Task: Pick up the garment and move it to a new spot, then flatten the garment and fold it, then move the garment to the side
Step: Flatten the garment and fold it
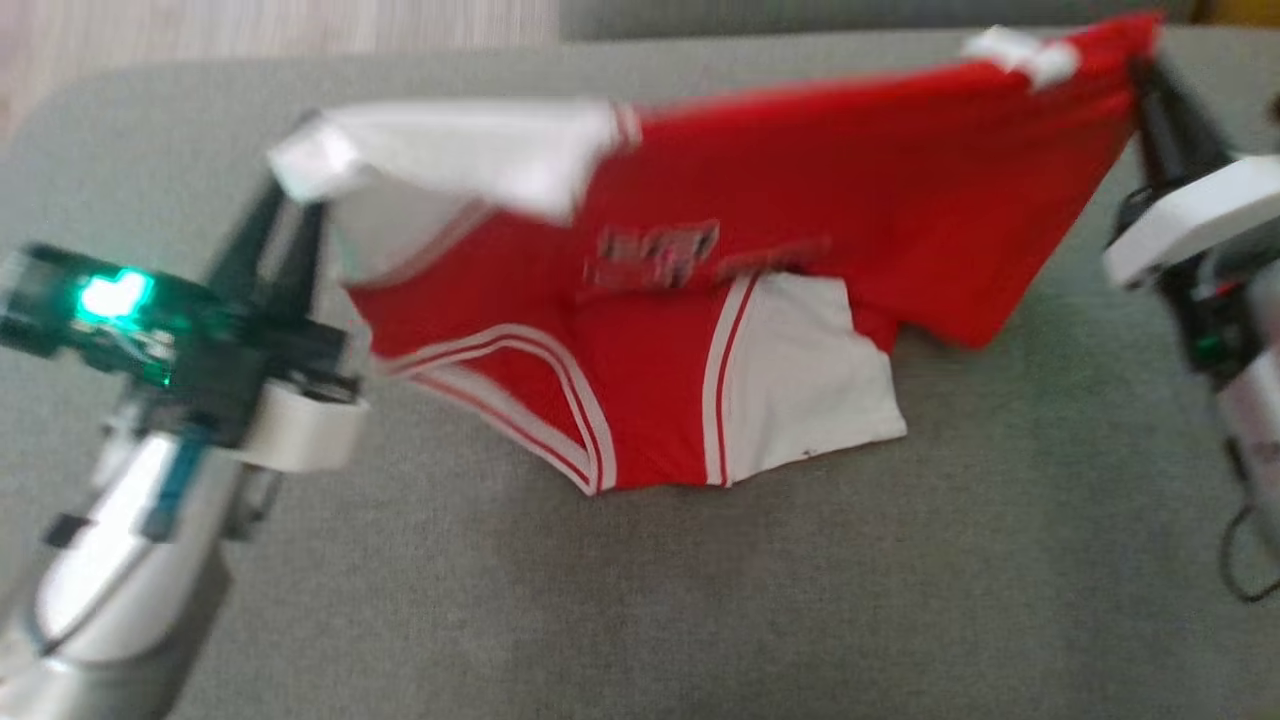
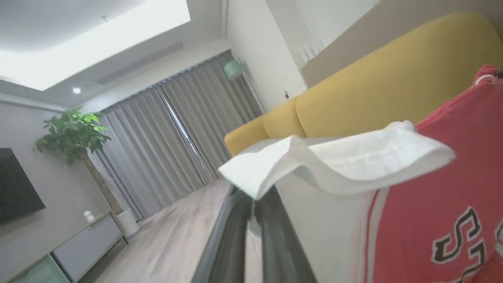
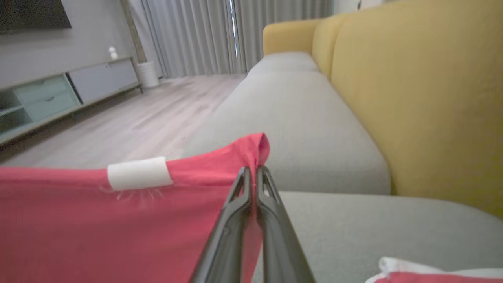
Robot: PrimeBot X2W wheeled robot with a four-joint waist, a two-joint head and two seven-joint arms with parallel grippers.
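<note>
Head view: the red-and-white garment [image 1: 800, 200] hangs stretched across the upper frame over the grey cushion [image 1: 700, 600]. The left gripper [image 1: 295, 205] pinches its white sleeve at upper left, the right gripper [image 1: 1142, 70] its red corner at upper right. Both bites look shallow; pulling harder could slip one free.

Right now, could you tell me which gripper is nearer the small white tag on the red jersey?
Right. The right gripper pinches the jersey beside the white tag; the left gripper holds the far white sleeve.
</note>
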